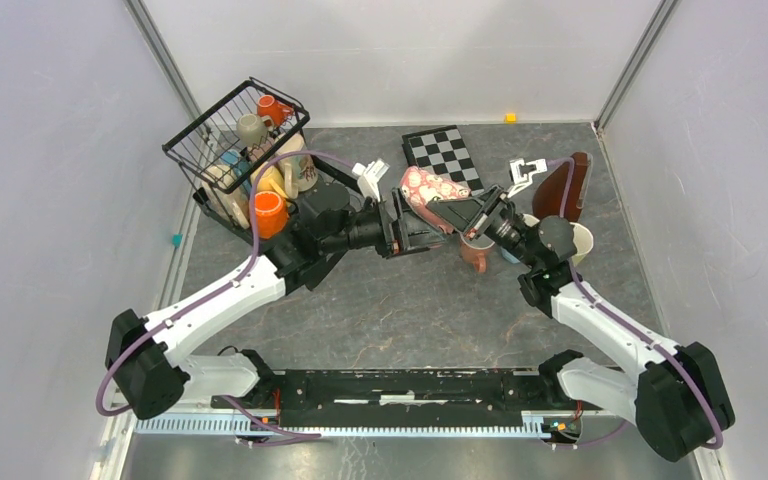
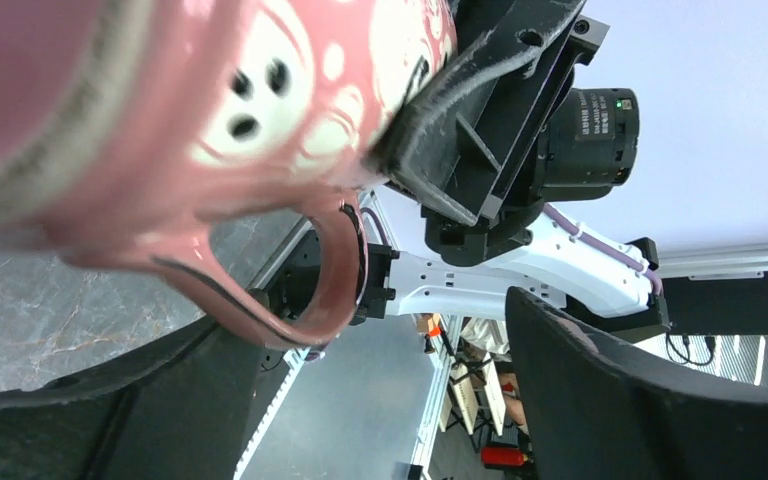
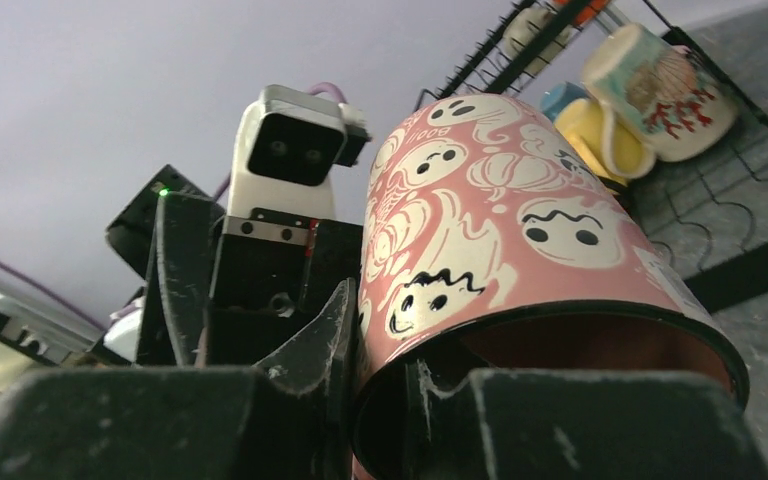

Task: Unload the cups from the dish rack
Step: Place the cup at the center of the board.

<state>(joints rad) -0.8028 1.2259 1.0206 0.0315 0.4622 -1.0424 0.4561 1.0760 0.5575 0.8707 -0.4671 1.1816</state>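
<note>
**Top external view: pink mug [image 1: 428, 188] carried between two arms above the middle of the table [image 1: 360, 310]**

The left gripper [image 1: 412, 210] and the right gripper [image 1: 460, 212] meet nose to nose at the mug, which hangs in the air well apart from the dish rack [image 1: 192, 135] at the far left.

Right wrist view: one right finger [image 3: 430, 395] sits inside the mug's mouth and the other lies against the outer wall, so the rim is pinched between them. This hold probably leaves the base free for setting down.

Left wrist view: the left fingers [image 2: 640, 400] stand wide apart below the mug. Neither presses on it, and the handle [image 2: 332, 285] hangs in the gap between them. The mug's weight therefore appears to rest on the right arm alone.

The meeting point reads as a handover. The rack lies on the left arm's side, and the set-down area lies on the right arm's side. A brown mug [image 1: 560, 188] and a cream mug [image 1: 582, 240] are gathered there, just beside the right arm.

Several cups [image 1: 260, 150] sit in the rack, with an orange cup [image 1: 268, 212] at its near corner. Much of the unloading is not yet done.
</note>
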